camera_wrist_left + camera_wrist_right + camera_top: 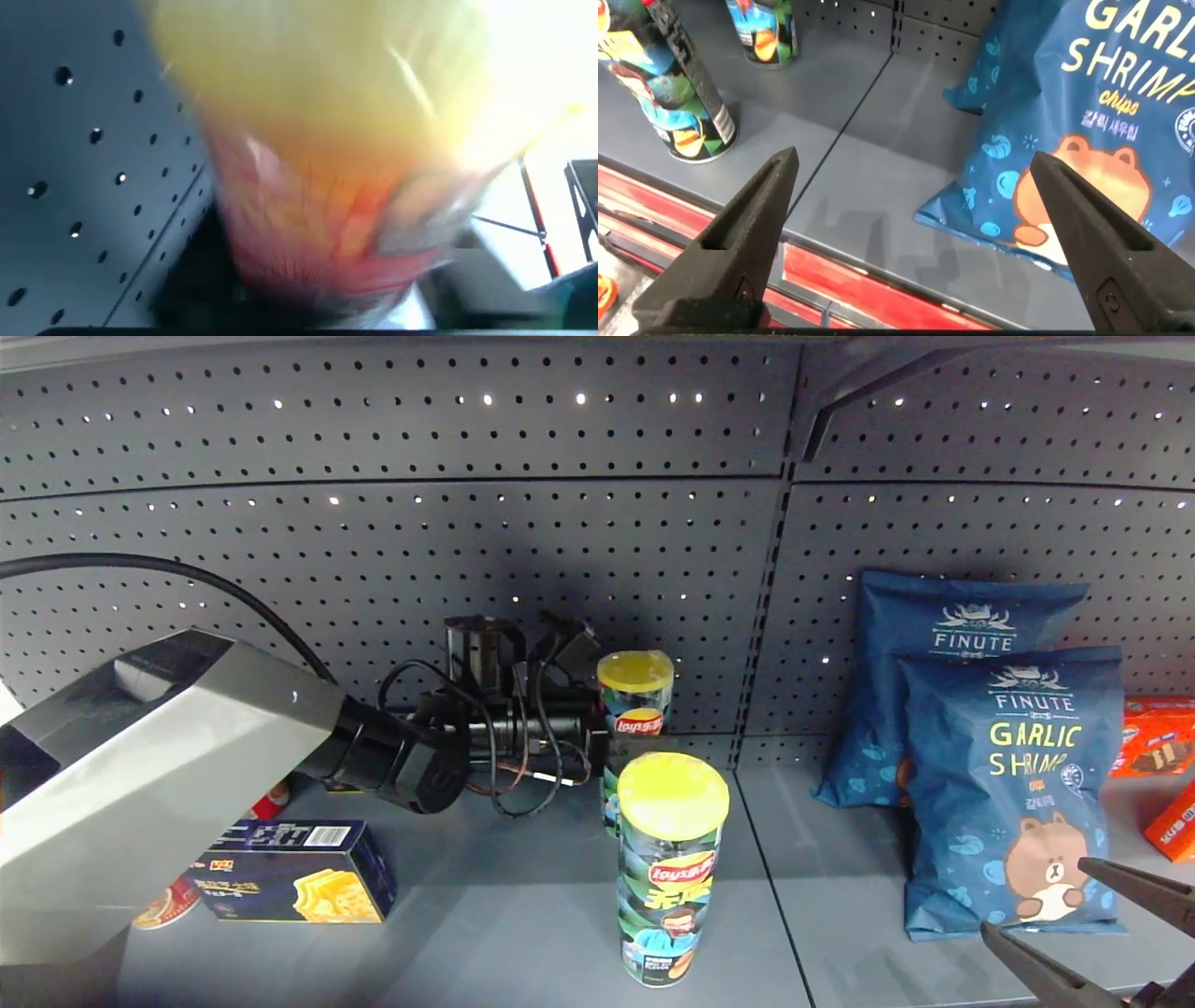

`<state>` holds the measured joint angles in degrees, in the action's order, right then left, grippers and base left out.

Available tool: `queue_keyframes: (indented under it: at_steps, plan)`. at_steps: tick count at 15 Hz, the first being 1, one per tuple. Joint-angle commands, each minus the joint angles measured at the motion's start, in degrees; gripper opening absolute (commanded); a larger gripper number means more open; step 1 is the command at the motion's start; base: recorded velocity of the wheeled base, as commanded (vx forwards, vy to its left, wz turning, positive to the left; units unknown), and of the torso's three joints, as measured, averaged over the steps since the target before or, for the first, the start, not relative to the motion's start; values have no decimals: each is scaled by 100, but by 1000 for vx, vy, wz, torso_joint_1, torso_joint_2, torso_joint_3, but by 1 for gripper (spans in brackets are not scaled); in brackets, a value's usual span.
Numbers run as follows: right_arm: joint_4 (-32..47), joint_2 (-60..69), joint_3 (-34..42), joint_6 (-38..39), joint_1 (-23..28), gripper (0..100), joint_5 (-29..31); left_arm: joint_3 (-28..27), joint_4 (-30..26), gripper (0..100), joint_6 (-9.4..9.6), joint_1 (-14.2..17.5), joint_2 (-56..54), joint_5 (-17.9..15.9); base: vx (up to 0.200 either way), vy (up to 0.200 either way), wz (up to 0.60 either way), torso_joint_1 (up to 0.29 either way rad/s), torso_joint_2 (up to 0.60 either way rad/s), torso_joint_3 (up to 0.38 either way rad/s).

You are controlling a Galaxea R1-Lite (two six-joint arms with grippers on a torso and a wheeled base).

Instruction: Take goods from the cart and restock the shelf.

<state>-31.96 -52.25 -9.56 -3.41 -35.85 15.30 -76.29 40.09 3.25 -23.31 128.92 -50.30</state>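
Head view: the left arm stretches across the shelf (523, 905) to the rear chip can (636, 695), a yellow-lidded tube standing upright close to the perforated back panel (560, 523). The left gripper (596, 739) meets that can at its side, but the can and the cabling hide the contact, so I cannot tell whether it is clamped or loose. In the left wrist view the same can (318, 140) sits very close to the lens as a blur of yellow lid and red label.

The front chip can (672, 868) stands upright nearer the shelf edge, directly in front of the rear one and overlapping its lower half. A dark blue box (299, 873) lies flat to the left, under the arm. To the right, past the shelf seam, two blue snack bags (1013, 793) lean one behind the other, with orange boxes (1158, 737) beyond them.

The right gripper (1034, 896) hovers at the shelf's front edge before the nearer bag, spread wide and holding nothing. The right wrist view shows it (913, 159) over bare shelf, both cans well off to one side.
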Motion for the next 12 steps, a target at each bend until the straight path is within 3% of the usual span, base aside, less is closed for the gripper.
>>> queue_keyframes:
  at_steps: [1, 4, 6, 9, 12]
  plan:
    - [-3, 4, 42, -1, -9, 100, -1, 18, -2, 100, 8, 2, -7, 2, 0, 0, 0, 0, 0, 0]
    - [-3, -31, 59, -1, -36, 100, -1, 149, 25, 100, 26, 37, -121, 2, 0, 0, 0, 0, 0, 0]
    - [6, -66, 77, 7, -71, 100, -1, 598, 33, 100, 61, 81, -517, 11, 0, 0, 0, 0, 0, 0]
    - [41, -277, 59, 7, -203, 100, -27, 1854, 42, 100, 509, 353, -1325, 29, 0, 0, 0, 0, 0, 0]
    - [41, -558, 42, -1, -326, 100, -36, 2602, 51, 100, 703, 643, -1888, 29, 0, 0, 0, 0, 0, 0]
